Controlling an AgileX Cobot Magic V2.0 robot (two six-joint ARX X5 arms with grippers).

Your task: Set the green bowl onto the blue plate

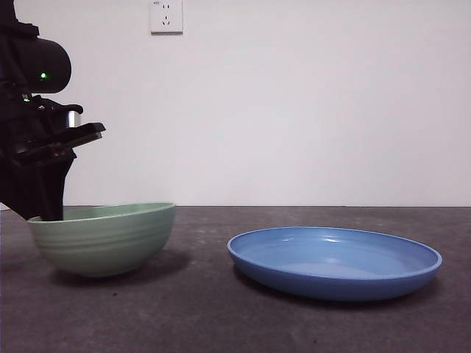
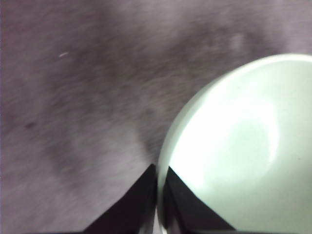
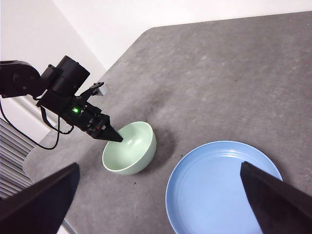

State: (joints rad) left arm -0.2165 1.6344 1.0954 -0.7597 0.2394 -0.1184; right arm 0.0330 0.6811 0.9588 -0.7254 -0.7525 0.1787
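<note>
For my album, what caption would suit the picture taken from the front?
Left gripper shut on the green bowl's rim, the blue plate apart beside it on the table.

A: Front view is evenly bright; soft shadows sit under the green bowl (image 1: 110, 239) and the blue plate (image 1: 335, 262).
B: The left wrist view is blurred, the bowl's inside glaring white. The right wrist view is sharp.

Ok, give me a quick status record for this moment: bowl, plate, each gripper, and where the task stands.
green bowl: upright on the table, apart from the plate
blue plate: on the table, nothing on it
left gripper: at the bowl's rim, one jaw inside, one outside, closed on the wall
right gripper: open, high above the plate, waiting
task: bowl not yet lifted
</note>
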